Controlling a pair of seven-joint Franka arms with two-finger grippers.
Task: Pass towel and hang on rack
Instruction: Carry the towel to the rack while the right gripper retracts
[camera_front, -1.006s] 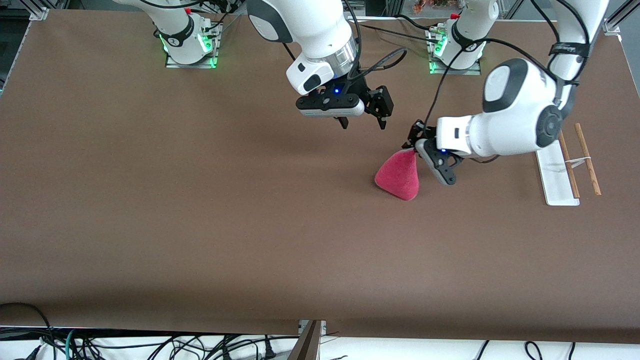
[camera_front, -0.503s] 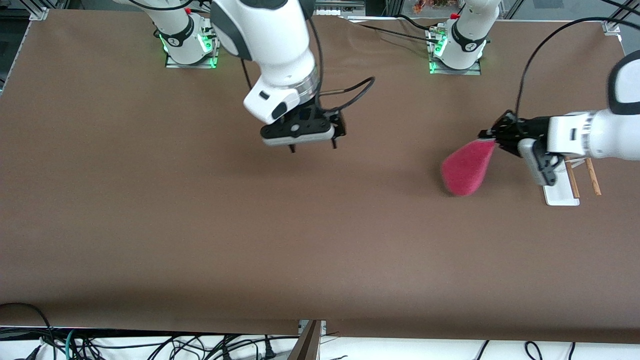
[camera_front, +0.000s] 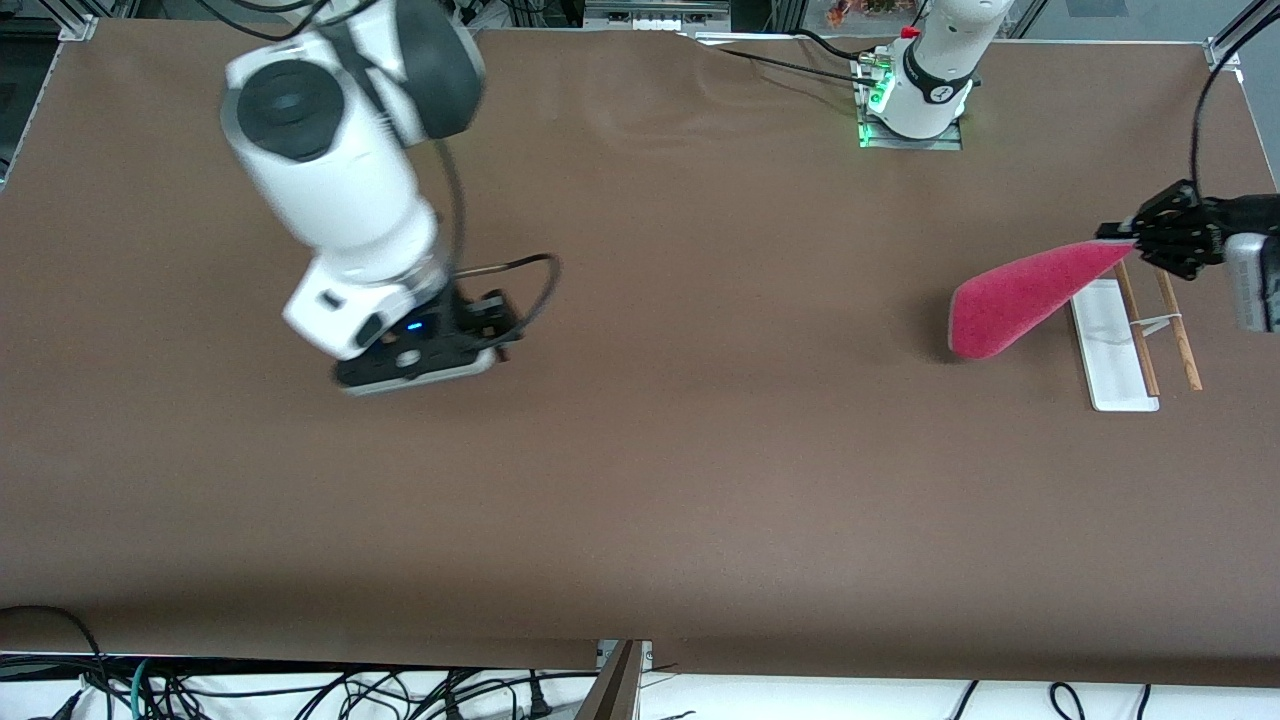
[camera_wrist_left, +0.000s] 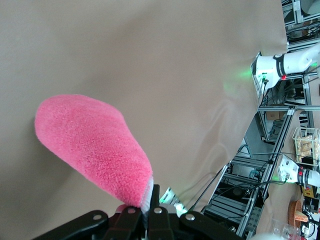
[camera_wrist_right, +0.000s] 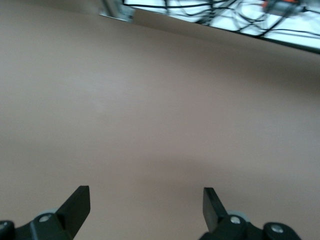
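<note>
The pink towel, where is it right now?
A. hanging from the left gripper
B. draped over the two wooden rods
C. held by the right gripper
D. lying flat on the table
A: the left gripper is shut on one corner of the towel, which hangs in the air beside the rack, not yet on its rods.

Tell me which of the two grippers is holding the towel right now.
The left gripper, up over the rack, is shut on a corner of the pink towel, which hangs from it. The right gripper is open over bare table with nothing between its fingers.
</note>
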